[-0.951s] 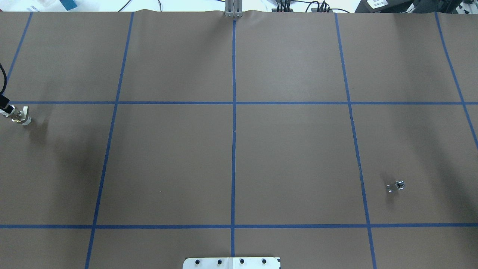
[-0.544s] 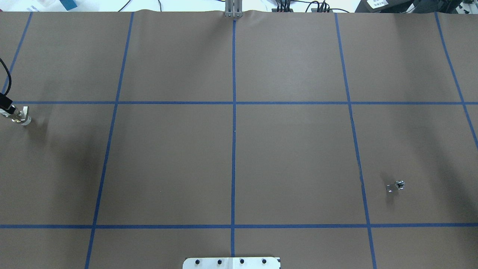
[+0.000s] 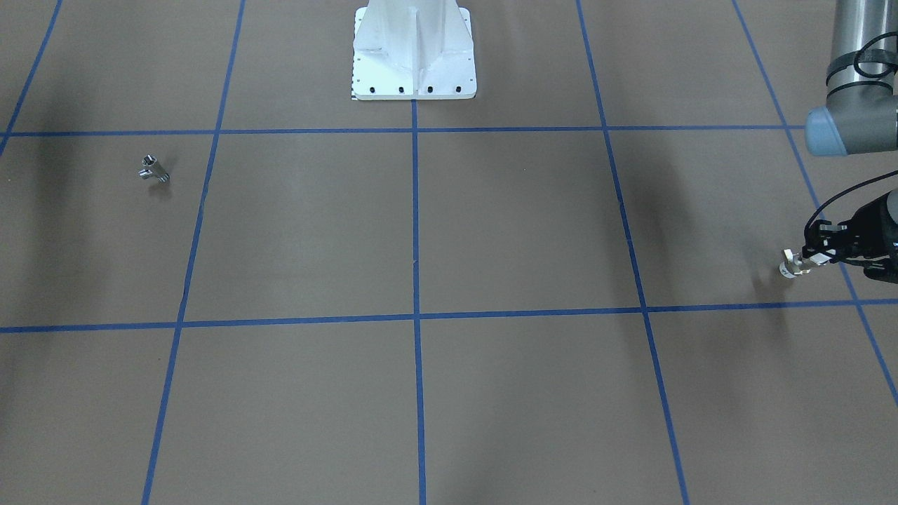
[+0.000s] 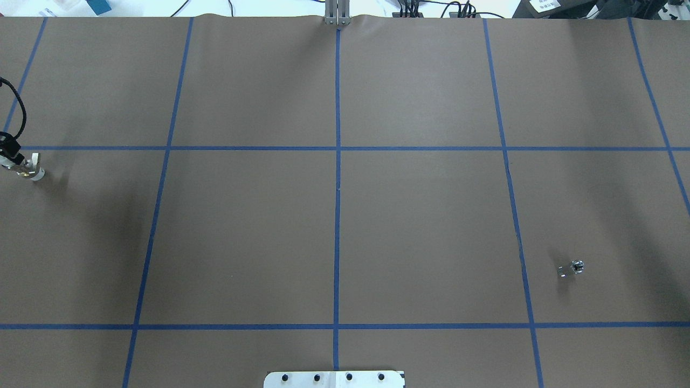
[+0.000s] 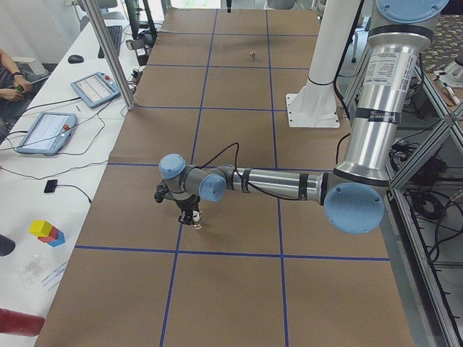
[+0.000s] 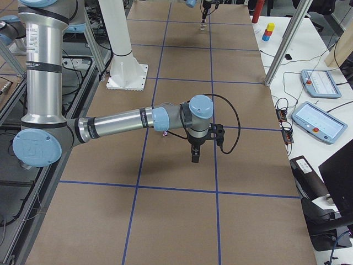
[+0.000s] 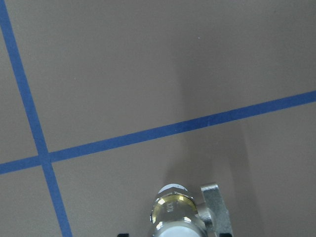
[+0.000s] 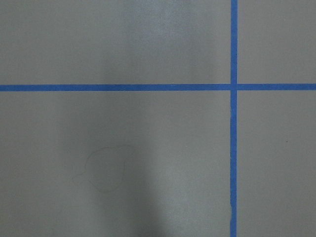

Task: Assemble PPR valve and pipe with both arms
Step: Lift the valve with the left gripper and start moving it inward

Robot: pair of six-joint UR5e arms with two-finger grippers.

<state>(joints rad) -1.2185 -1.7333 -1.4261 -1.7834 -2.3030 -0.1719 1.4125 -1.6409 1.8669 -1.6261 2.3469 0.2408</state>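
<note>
My left gripper (image 4: 20, 166) is closing on the PPR valve (image 4: 33, 172), a fitting with a white ring end, brass middle and small side handle. The valve stands on the brown paper at the table's far left edge. The gripper (image 3: 808, 261) and valve (image 3: 791, 267) also show in the front-facing view. The valve fills the bottom of the left wrist view (image 7: 177, 210). The silver pipe (image 4: 572, 267) lies alone on the right side and also shows in the front-facing view (image 3: 153, 169). My right gripper (image 6: 196, 158) hangs above the table in the exterior right and left views; I cannot tell whether it is open or shut.
The white bolted pedestal (image 3: 414, 52) stands at the robot's side of the table. Blue tape lines (image 4: 337, 178) divide the brown paper into a grid. Tablets (image 5: 92, 89) and cables lie on the white bench beyond the far edge. Metal posts (image 6: 284, 47) stand there too.
The left gripper has come down slightly and its black cable has swung up. The pipe has not moved.
</note>
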